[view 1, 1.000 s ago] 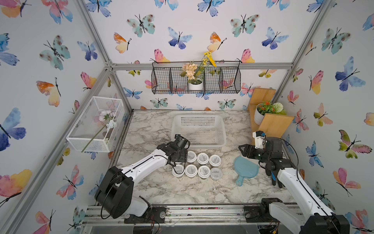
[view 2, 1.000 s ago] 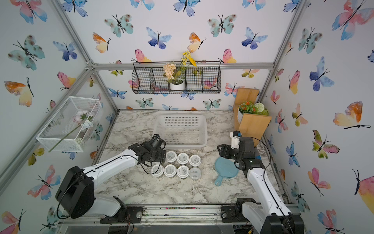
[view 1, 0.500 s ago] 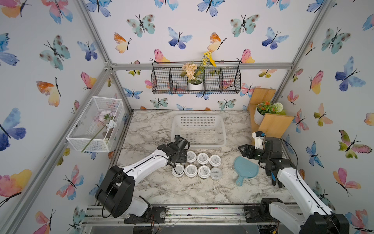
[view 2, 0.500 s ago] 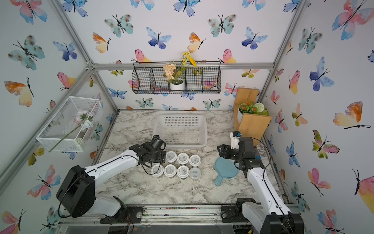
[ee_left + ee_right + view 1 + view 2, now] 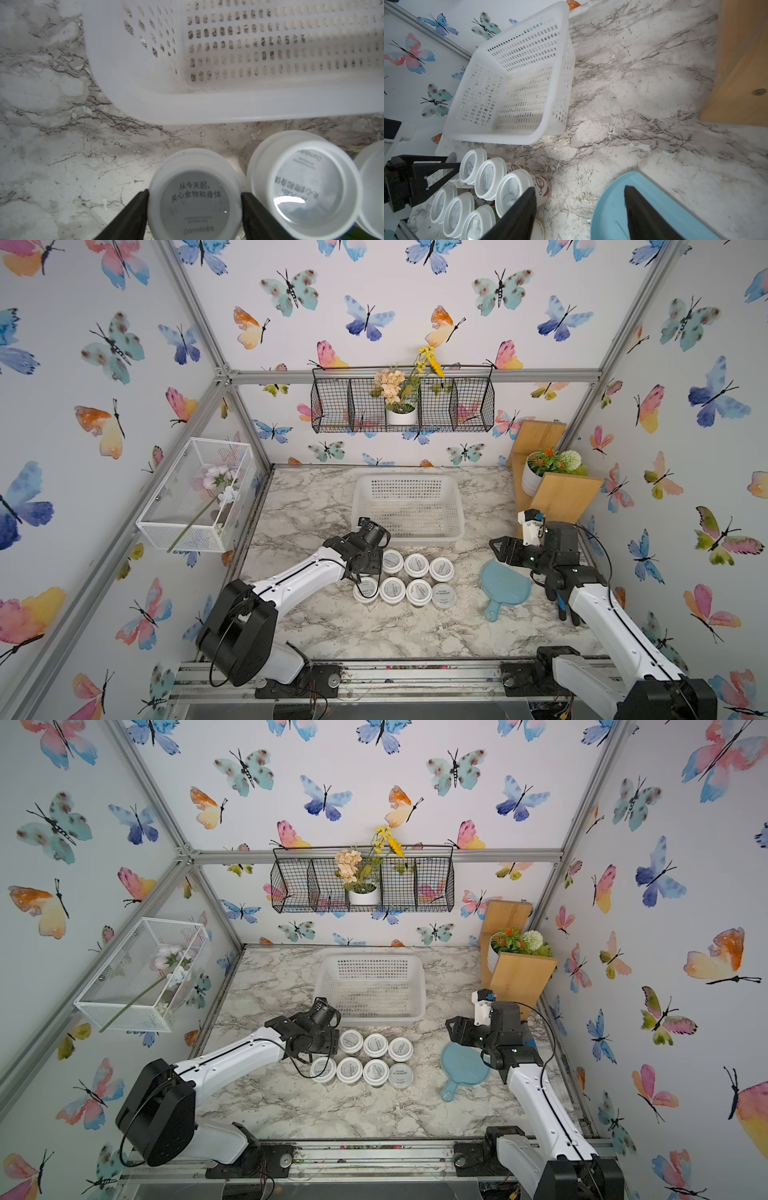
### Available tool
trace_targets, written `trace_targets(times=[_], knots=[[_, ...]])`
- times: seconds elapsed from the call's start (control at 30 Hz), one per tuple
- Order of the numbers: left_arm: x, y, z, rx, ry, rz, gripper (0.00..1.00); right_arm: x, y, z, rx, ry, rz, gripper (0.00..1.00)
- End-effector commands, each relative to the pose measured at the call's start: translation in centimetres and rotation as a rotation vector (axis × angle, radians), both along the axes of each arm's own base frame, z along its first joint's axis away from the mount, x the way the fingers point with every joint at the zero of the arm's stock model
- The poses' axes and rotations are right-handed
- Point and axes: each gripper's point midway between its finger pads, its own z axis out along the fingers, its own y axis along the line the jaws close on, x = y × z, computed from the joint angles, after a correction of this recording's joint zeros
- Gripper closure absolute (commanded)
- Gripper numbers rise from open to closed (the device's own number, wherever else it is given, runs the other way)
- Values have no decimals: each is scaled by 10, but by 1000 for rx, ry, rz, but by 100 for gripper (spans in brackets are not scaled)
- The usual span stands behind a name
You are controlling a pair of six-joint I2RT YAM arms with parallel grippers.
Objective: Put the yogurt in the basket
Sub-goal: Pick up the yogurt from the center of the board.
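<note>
The left gripper (image 5: 195, 193) grips a jar (image 5: 195, 209), its fingers (image 5: 137, 209) pressed against both sides of the lid. That jar sits at the left end of the back row, just in front of the basket (image 5: 415, 536) (seven other jars (image 5: 416, 565) stand beside it on the table (image 5: 316, 506), in two rows). The right gripper (image 5: 579, 189) hangs open and empty above the edge of the paddle (image 5: 505, 587).
</note>
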Motion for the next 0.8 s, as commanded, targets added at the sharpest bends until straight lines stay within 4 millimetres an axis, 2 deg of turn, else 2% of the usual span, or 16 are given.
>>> trace_targets(times=[0.0,0.2,0.77], knots=[[-4,11,-5,58,4,18,29,-2,6,-3,7,-3,33,30],[-8,14,-9,68,16,17,31,-1,6,-3,9,-5,36,30],[-18,15,22,50,25,-9,32,-2,7,-4,11,0,41,30]])
